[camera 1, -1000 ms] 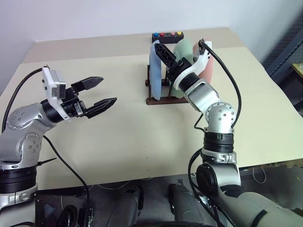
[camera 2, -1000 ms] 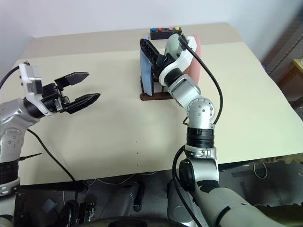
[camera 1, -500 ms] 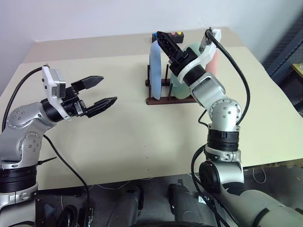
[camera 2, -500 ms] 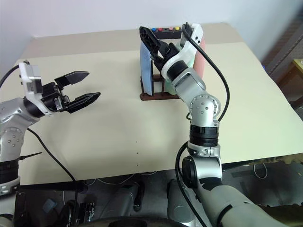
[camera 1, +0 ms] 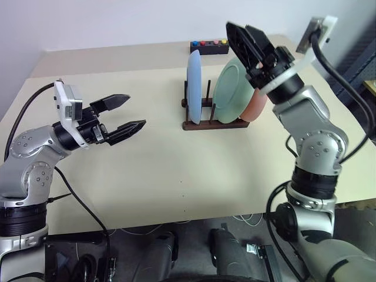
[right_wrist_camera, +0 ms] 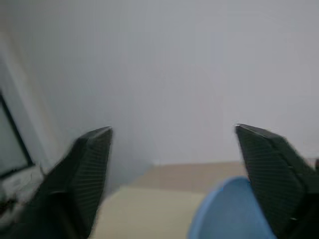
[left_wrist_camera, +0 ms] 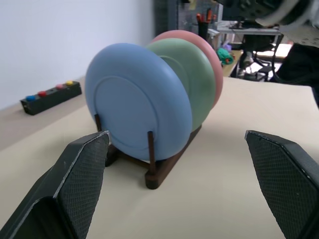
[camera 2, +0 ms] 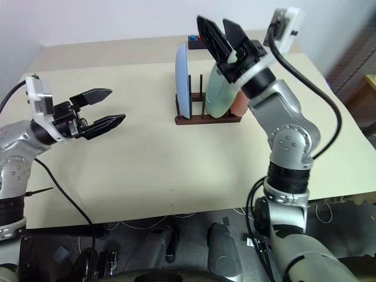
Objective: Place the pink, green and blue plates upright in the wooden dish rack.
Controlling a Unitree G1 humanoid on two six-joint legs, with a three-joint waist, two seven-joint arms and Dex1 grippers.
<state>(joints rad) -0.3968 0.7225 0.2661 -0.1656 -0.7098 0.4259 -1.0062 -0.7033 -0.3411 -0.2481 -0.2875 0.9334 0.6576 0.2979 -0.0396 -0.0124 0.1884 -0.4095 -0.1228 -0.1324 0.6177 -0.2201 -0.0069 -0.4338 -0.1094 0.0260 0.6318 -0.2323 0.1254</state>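
Beige tabletop (camera 1: pixel 176 176) stretches out under a pale wall, and toward its far side sits the wooden rack (camera 1: pixel 212 124) with all three plates standing on edge between its thin pegs. The blue plate (camera 1: pixel 194 87) is at the robot's left end of the rack, nearly edge-on from the head view; the green plate (camera 1: pixel 229 93) leans next to it, and the pink plate (camera 1: pixel 257 104) peeks out behind the green one at the right end. From the left wrist view they line up front to back: blue nearest, green behind, pink last, each overlapping the one before. Behind the rack, near the table's far edge, lies a small black box (camera 1: pixel 208 46) with coloured buttons on top. The right gripper (camera 1: pixel 247 35) hangs in the air above and to the right of the plates, tilted upward, its two black fingers parted with nothing between them and clear of the rack. Over on the other side, the left gripper (camera 1: pixel 126 114) hovers above the table well apart from the rack, pointing toward it, jaws spread wide and empty. A black cable (camera 1: pixel 338 70) loops from the right wrist down along the arm.
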